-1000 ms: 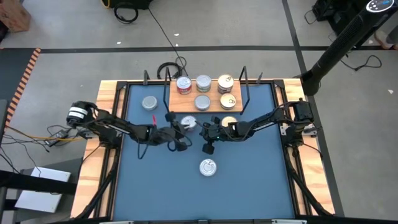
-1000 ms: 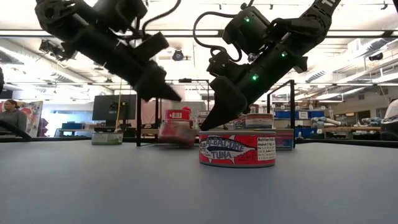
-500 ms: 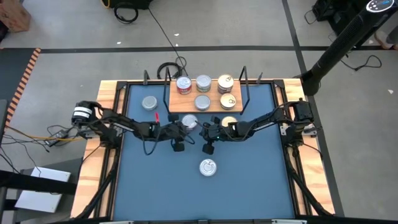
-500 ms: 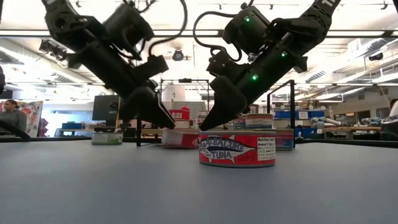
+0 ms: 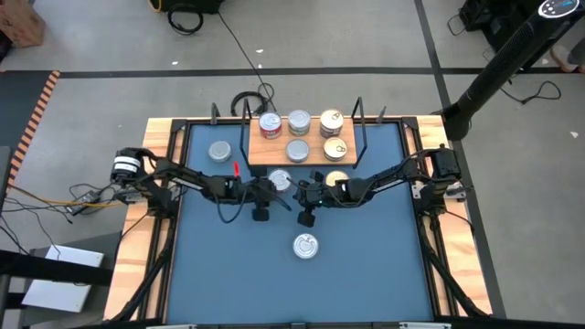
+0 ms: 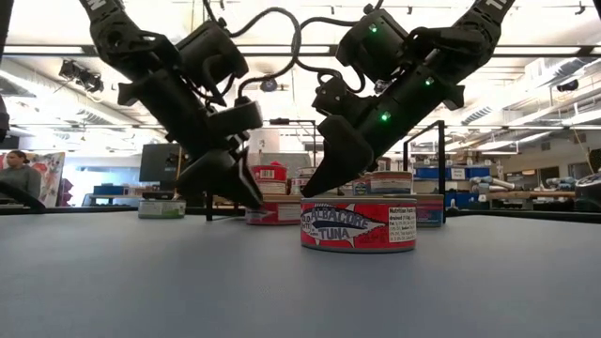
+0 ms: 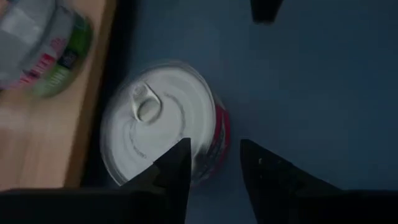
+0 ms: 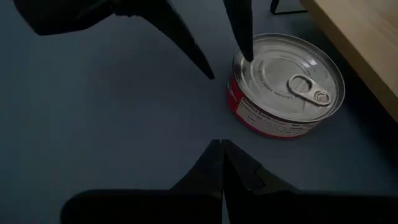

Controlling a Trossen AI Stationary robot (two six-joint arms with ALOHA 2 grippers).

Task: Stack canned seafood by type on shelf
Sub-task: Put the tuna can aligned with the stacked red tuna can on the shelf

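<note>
A silver-topped, red-sided tin (image 7: 158,121) stands flat on the blue table just in front of the shelf (image 5: 315,137). My left gripper (image 7: 214,155) is open and low over it. One finger (image 8: 241,37) points at the lid near its rim, and the other (image 8: 193,53) stands beside the red wall. My right gripper (image 8: 222,152) is shut and hovers just right of this tin (image 5: 279,180), touching nothing. Several tins sit on the shelf board. Loose on the table are a tuna tin (image 6: 358,225), a silver one (image 5: 219,151) and a gold one (image 5: 336,178). My left gripper straddles the rim of the tin's lid (image 8: 252,62), slanting down from above on the table's left. Whether either finger touches the tin I cannot tell. The tin rests upright on the table.
Black wire uprights (image 5: 362,123) stand at the shelf's two ends. The two arms' fingertips are close together above the table's middle. Bare blue table (image 5: 228,265) shows toward the near edge on either side of the tuna tin (image 5: 305,245). A wooden rim (image 5: 160,146) frames the table.
My left gripper has come down over the red-sided tin. In the low view that tin was blurred a second ago and now sits still and flat on the table.
</note>
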